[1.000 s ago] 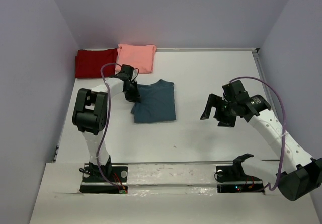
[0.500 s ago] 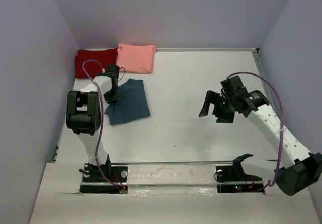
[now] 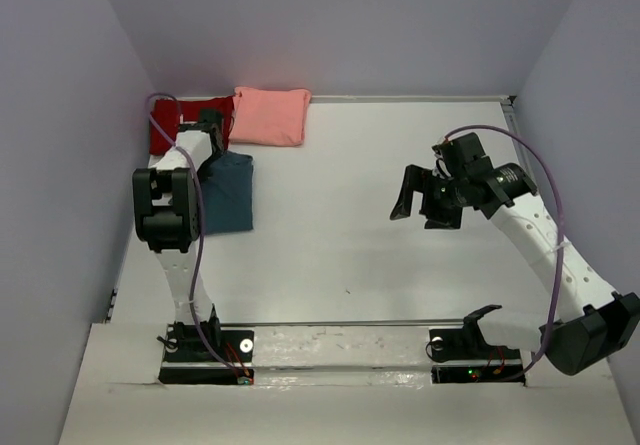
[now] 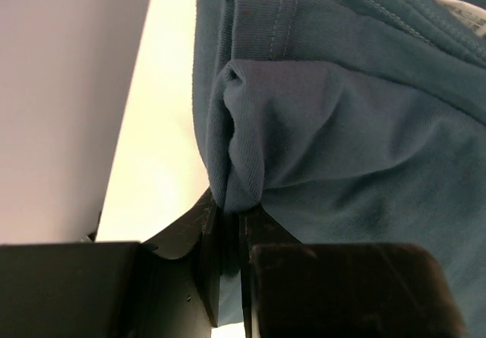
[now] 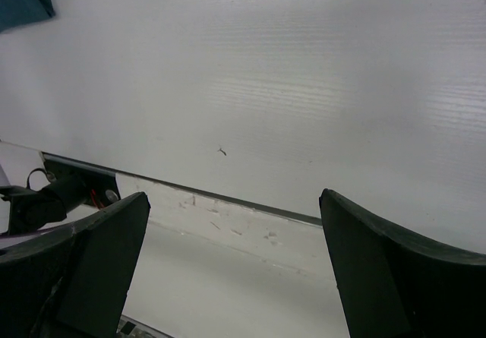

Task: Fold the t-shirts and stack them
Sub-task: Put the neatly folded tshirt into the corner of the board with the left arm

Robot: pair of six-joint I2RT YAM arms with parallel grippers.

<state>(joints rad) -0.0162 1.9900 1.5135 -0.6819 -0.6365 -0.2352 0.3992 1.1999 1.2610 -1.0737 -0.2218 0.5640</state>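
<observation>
Worktop (image 3: 380,225) is carrying the teal t-shirt (image 3: 228,197) at its left edge, near the red t-shirt (image 3: 165,127) and pink t-shirt (image 3: 270,115). Left hand (image 4: 231,216) is pinching its fabric; right hand (image 3: 420,197) is hovering spread wide, empty.

You can see the teal t-shirt (image 4: 342,148) is matt, finely ribbed knit cloth; your worktop (image 5: 304,64) looks smooth, faintly grained; the left end effector (image 4: 228,220) is matt black plastic.

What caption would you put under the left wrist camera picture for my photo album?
Left jaws pinched shut on a bunched fold of the dark teal t-shirt, white table alongside.
</observation>
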